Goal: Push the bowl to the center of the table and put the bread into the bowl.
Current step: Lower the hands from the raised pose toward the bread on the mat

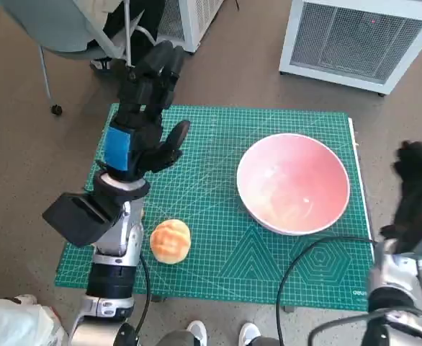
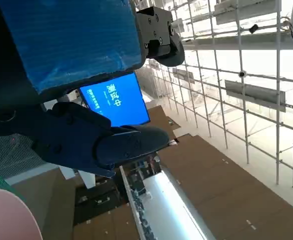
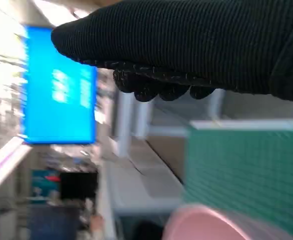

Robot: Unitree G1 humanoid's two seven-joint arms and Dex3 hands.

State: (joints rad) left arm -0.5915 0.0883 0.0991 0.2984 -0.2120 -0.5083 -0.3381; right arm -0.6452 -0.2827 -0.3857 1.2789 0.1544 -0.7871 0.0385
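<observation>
A green cutting mat with a printed grid (image 1: 218, 187) covered the small table, and both hands were raised above it. The wide, shallow pink bowl (image 1: 294, 182) sat on the mat's right part, just inward of the right hand (image 1: 416, 189), whose black knitted glove hung beside the mat's right edge without touching the rim. The right wrist view was blurred, showing the gloved fingers (image 3: 156, 85) away from the bowl's rim (image 3: 221, 225) with nothing between them; how far they spread I cannot tell. The left hand (image 1: 145, 108), black with blue tape over its back, stood well apart from the bowl over the mat's far left corner, fingers spread wide and empty. The round golden-brown bread roll (image 1: 171, 241) lay near that arm's wrist, below the hand and untouched.
</observation>
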